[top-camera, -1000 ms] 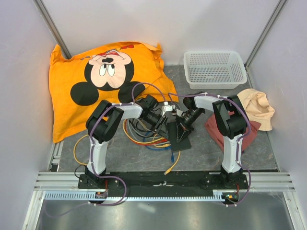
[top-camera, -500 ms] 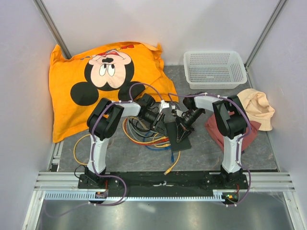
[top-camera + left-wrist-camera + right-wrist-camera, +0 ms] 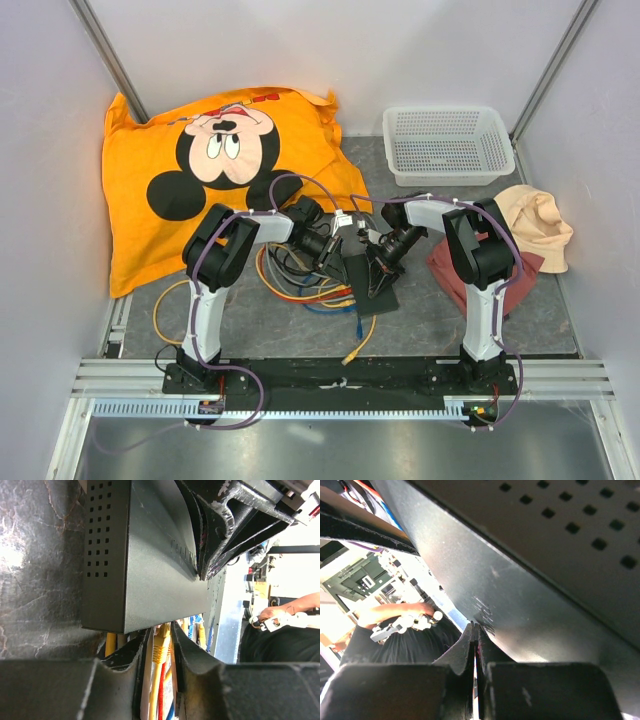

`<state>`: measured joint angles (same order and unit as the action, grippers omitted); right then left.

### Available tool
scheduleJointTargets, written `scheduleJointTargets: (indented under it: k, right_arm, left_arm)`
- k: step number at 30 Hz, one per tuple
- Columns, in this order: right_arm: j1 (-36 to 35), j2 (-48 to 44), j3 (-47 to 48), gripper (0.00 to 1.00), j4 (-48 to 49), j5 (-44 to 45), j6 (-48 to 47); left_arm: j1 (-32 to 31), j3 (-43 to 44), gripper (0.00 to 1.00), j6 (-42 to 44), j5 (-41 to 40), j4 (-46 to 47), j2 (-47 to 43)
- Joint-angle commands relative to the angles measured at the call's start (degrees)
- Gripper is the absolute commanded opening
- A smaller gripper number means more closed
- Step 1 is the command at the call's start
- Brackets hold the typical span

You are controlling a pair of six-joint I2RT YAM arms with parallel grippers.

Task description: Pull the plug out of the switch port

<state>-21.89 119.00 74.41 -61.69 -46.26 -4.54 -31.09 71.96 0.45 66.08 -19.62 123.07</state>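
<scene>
Left fingers [image 3: 120, 672] drew back, clasping plug [image 3: 161, 647] — switch [image 3: 150, 570] on grey tabletop [image 3: 40, 555].

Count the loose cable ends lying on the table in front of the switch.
2: a yellow end at the front, and a blue end just behind it. More may be hidden in the cable tangle.

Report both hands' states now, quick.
Left hand: closed on the yellow plug at the switch edge.
Right hand: closed, holding nothing, tips on the switch's top.
</scene>
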Motion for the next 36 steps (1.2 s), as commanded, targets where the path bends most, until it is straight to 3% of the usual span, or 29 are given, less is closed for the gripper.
scheduleJointTargets:
  k: [1,8,11,24,31,36]
  right_arm:
    - [-0.26,4.84,-1.11,0.0,14.93,17.7,-5.4]
    - [-0.17,4.57,-1.2,0.0,15.02,17.87,-5.48]
    - [-0.17,4.57,-1.29,0.0,15.02,18.4,-5.57]
    - [-1.22,2.38,-1.9,0.0,16.16,21.21,-5.48]
    - [-1.75,2.64,-2.52,0.0,16.6,23.32,-5.57]
    - [-1.75,2.64,-2.69,0.0,16.6,23.15,-5.57]
  left_arm:
    - [0.24,0.81,0.24,0.34,-1.66,0.46,0.95]
    - [0.15,1.16,0.18,0.34,-1.75,0.28,1.3]
    - [0.15,0.9,0.02,0.78,-1.92,0.02,1.3]
    - [0.07,0.28,0.02,2.54,-3.51,-1.39,0.95]
    - [-0.29,0.45,0.02,10.79,-9.74,-5.95,1.82]
    - [-0.55,-1.2,0.02,11.24,-8.95,-7.55,2.97]
